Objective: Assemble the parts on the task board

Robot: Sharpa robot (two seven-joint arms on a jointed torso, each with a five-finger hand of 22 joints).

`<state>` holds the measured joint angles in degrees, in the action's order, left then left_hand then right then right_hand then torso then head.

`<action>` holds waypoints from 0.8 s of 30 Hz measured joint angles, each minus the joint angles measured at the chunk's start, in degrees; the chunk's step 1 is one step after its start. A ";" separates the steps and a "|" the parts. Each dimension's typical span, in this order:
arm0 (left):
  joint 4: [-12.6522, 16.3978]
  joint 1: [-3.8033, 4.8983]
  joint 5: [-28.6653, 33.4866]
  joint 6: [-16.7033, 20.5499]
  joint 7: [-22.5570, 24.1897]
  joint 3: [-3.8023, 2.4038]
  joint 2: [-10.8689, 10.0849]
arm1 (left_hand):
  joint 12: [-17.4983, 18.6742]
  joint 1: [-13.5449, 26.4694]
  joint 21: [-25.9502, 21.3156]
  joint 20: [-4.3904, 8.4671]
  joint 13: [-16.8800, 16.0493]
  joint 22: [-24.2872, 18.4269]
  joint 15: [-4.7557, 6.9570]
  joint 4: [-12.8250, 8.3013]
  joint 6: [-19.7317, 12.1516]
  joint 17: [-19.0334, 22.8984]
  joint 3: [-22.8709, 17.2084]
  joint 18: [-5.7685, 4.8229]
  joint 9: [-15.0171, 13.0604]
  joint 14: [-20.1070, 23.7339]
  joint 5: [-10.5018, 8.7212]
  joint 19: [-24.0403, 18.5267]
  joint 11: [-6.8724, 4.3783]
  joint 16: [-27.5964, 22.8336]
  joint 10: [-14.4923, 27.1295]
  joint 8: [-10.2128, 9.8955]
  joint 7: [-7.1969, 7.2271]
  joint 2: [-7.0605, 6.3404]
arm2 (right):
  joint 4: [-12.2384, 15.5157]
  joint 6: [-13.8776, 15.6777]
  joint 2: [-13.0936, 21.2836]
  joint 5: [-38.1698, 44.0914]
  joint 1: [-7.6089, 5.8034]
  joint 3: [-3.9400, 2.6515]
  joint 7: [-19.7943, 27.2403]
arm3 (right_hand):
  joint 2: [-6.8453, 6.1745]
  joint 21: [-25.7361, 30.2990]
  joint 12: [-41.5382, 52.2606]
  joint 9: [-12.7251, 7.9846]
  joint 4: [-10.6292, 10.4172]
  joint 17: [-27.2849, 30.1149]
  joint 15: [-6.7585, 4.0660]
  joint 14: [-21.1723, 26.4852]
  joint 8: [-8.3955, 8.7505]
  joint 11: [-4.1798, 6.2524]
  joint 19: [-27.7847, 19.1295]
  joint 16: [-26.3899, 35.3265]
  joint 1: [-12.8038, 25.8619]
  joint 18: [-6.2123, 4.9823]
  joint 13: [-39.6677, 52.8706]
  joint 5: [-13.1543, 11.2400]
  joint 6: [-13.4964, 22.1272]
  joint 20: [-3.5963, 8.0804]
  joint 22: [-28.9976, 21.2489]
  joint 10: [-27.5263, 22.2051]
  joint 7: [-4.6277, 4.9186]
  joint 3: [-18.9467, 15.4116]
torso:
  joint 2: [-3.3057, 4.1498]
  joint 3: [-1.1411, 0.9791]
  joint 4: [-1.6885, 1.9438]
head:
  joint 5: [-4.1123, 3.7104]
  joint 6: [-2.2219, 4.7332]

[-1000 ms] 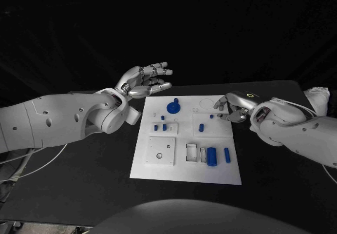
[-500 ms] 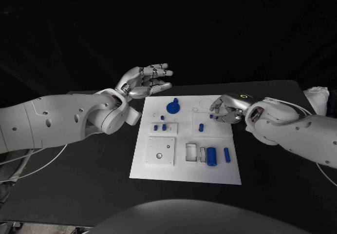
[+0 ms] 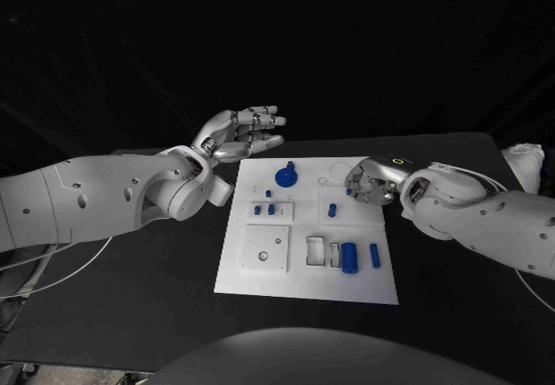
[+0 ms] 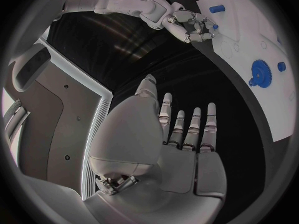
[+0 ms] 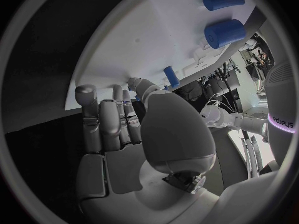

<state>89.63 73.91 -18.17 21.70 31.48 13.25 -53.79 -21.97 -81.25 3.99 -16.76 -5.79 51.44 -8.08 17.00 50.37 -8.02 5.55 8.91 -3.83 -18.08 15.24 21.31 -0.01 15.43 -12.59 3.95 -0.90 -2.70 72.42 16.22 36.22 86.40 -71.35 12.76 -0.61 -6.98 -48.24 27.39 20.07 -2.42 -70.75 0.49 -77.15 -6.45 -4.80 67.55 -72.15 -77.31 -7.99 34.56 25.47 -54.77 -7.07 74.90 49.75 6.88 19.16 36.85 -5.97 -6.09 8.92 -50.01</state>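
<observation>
**Right hand low at the board's far right; left hand raised and empty**

The board [image 3: 310, 241] lies in the middle of the black table [image 3: 151, 297]. On its near part a thick blue cylinder [image 3: 348, 257] lies beside a thinner blue rod [image 3: 374, 255], just right of a rectangular cutout [image 3: 316, 249]; a raised square plate [image 3: 265, 247] sits to the left. Farther off, two small blue pegs [image 3: 264, 209] stand at the left and a short blue pin [image 3: 331, 210] right of centre. Near the far edge sits a blue gear [image 3: 285, 174].

The right hand [image 3: 376, 180] hangs low over the board's far right part, fingers curled down toward the surface; whether they pinch anything cannot be told. The left hand [image 3: 240, 134] is held above the table beyond the board's far left corner, fingers spread apart, holding nothing.
</observation>
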 measured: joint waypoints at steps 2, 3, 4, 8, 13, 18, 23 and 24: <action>-0.03 -0.06 0.00 0.00 -0.06 0.00 0.00 | -0.66 -0.20 0.00 0.31 0.05 -0.24 -0.12 -0.10 0.00 0.23 -0.20 0.00 0.00 -0.52 0.05 0.30 0.10 0.34 0.10 0.00 0.00 0.23 | -0.07 0.06 -0.08 0.00 0.06 0.00 0.07 | 0.12 0.22 0.28 0.65 0.31 0.27 -0.20 0.20 -0.60 0.31 0.00 0.32 -0.12 0.00 0.14 0.09 -0.50 0.00 0.00 0.31 -0.12 -0.03 | 0.00 -0.01 0.00 | 0.05 0.00; -0.05 -0.08 0.01 -0.01 -0.09 0.00 0.01 | -0.91 -0.06 0.00 0.16 0.09 -0.36 -0.17 -0.10 0.00 0.34 -0.20 0.00 0.00 -0.57 0.23 0.45 0.12 0.62 0.12 0.00 0.00 0.53 | -0.10 0.11 -0.13 0.01 0.10 0.00 0.12 | 0.12 0.22 0.35 0.92 0.40 0.36 -0.20 0.20 -0.63 0.31 -0.04 0.32 -0.12 0.00 0.26 0.17 -0.62 0.04 0.00 0.31 -0.01 -0.06 | -0.01 -0.01 0.00 | 0.08 0.00; -0.08 -0.13 0.01 -0.01 -0.13 0.00 0.02 | -1.06 -0.26 0.00 0.10 0.12 -0.45 -0.43 -0.10 0.00 0.45 -0.20 0.00 0.00 -0.83 0.23 0.51 0.31 0.75 0.32 0.00 0.00 0.72 | -0.14 0.16 -0.17 0.01 0.13 0.00 0.17 | 0.12 0.22 0.57 1.13 0.53 0.46 -0.20 0.20 -0.66 0.43 -0.21 0.32 -0.12 0.00 0.28 0.17 -0.70 0.21 0.00 0.43 0.08 0.07 | -0.01 0.02 -0.01 | 0.10 0.00; -0.24 -0.32 0.01 -0.01 -0.27 0.00 0.07 | -1.70 -0.45 0.22 0.10 0.16 -0.67 -0.52 -0.10 0.00 0.67 -0.20 -0.01 0.00 -1.32 0.23 0.92 0.41 1.21 0.41 0.00 0.00 0.91 | -0.27 0.36 -0.35 0.01 0.28 -0.01 0.45 | 0.42 0.21 1.14 2.04 0.85 0.56 -0.40 0.40 -1.27 0.72 -0.22 0.32 -0.42 0.00 0.57 0.29 -1.31 0.22 0.00 0.72 -0.10 0.07 | -0.03 0.03 -0.01 | 0.13 0.00; -0.42 -0.44 0.02 0.00 -0.45 0.00 0.13 | -2.58 -1.13 0.22 0.10 0.22 -0.93 -0.69 -0.10 0.20 0.96 -0.20 -0.01 0.00 -1.75 0.57 0.91 0.41 1.64 0.41 0.00 -0.20 1.58 | -0.53 0.64 -0.85 0.01 0.57 -0.06 0.75 | 0.81 0.22 1.81 3.74 1.36 0.72 -0.40 0.40 -2.42 1.01 -0.09 0.32 -0.82 0.00 1.03 -0.06 -2.13 0.34 0.04 1.45 -0.33 0.04 | -0.03 0.07 0.01 | 0.05 0.00; -0.54 -0.59 0.03 0.00 -0.61 0.00 0.21 | -3.13 -1.43 0.21 0.10 0.32 -1.16 -0.87 -0.10 0.33 1.27 -0.20 0.00 0.00 -2.07 1.05 1.33 0.61 2.09 0.61 0.00 -0.33 1.88 | -0.79 0.83 -0.92 0.01 0.75 -0.16 0.99 | 0.81 -0.02 1.83 4.64 1.56 1.03 -0.61 0.61 -2.42 1.11 -0.22 0.32 -0.81 0.01 1.02 -0.72 -2.13 0.64 0.04 1.55 -0.33 -0.17 | -0.03 0.07 0.02 | 0.01 0.00; -0.76 -0.74 0.03 0.00 -0.74 0.00 0.23 | -4.37 -1.89 0.45 0.10 0.32 -1.47 -1.11 -0.10 0.55 1.55 -0.20 0.00 0.00 -2.77 1.39 1.74 0.80 2.65 0.80 0.00 -0.55 2.34 | -0.84 0.87 -0.93 0.01 0.83 -0.22 1.10 | 0.80 -0.01 1.89 5.21 1.56 1.40 -0.61 0.61 -2.42 1.11 -0.22 0.55 -0.81 0.01 1.08 -1.40 -0.58 0.64 0.04 1.55 -0.46 -0.17 | -0.03 0.04 0.01 | 0.14 0.00; -0.80 -0.75 0.03 0.00 -0.76 0.00 0.24 | -4.70 -2.06 0.45 0.10 0.35 -1.57 -1.14 -0.10 0.71 1.65 -0.20 0.00 -0.01 -3.18 1.71 1.74 0.81 3.00 0.81 0.00 -0.72 2.51 | -0.84 0.88 -0.93 0.01 0.84 -0.23 1.10 | 0.80 -0.01 1.89 5.27 1.56 1.49 -0.61 0.61 -2.42 1.11 -0.22 0.55 -0.81 0.01 1.08 -1.40 -0.46 0.64 0.04 1.55 -0.58 -0.17 | -0.03 0.03 -0.01 | 0.15 0.00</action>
<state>88.83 73.16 -18.14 21.70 30.72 13.25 -53.55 -26.67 -83.31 4.44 -16.66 -5.44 49.87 -9.22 16.90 51.09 -6.37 5.35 8.91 -3.84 -21.26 16.95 23.05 0.79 18.43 -11.78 3.94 -1.62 -0.19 71.57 17.10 35.28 86.40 -70.51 12.53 0.49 -6.18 -48.26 29.28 25.34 -0.86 -69.26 -0.12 -76.54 -8.86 -3.69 67.34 -71.60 -78.12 -7.98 35.64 24.07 -55.23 -6.43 74.94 51.30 6.30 18.99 36.82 -5.94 -6.10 9.07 -50.01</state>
